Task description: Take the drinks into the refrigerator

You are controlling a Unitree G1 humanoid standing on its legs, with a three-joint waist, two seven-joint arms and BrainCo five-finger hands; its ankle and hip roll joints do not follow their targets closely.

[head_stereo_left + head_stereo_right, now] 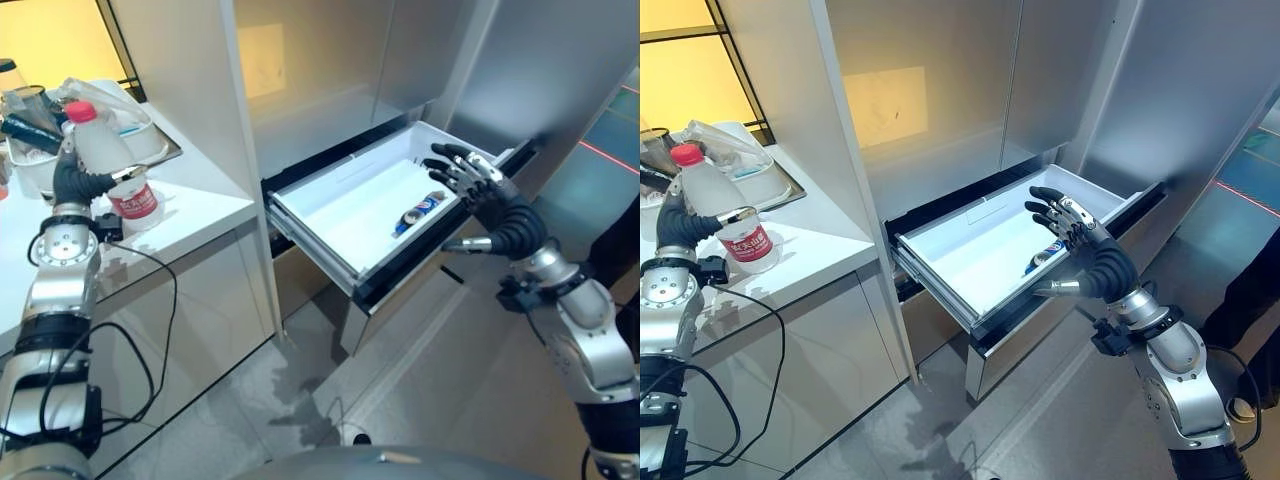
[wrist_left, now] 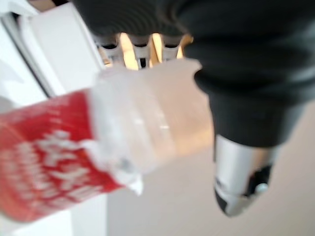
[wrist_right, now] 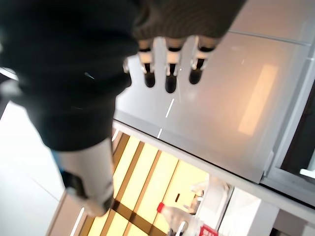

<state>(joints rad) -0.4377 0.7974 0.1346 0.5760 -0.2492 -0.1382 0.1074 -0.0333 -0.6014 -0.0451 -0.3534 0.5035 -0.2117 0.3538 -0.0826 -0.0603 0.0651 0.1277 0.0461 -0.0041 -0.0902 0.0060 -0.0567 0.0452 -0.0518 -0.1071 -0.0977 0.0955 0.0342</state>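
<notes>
1. On the white counter [image 1: 190, 210] at the robot's left, a clear plastic bottle [image 1: 105, 160] with a red cap and red label stood upright, and the left hand [image 1: 75, 180] was open around its body. The left wrist view showed the fingers behind the bottle [image 2: 147, 123] and the thumb across its front, but the grip was not yet closed on it.

2. That hand position looked like the start of a carry: the bottle was about to be gripped at mid-body, above the label, which would keep it upright when lifted (a judgement, since its base appeared to rest on the counter).

3. Behind the bottle sat a tray [image 1: 150, 140] with other items, too cluttered to name.

4. In the refrigerator [image 1: 330, 70], the pull-out drawer [image 1: 310, 215] stood drawn out and open, presumably so drinks could be laid inside. One small drink with a blue label [image 1: 418, 212] already lay on its side on the drawer floor, a little right of the middle.

5. The right hand [image 1: 470, 180] hovered over the drawer's right end with its fingers spread and straight, holding nothing; I could not tell whether it touched the rim. It seemed placed there to keep the drawer steady or open for the next bottle.
</notes>
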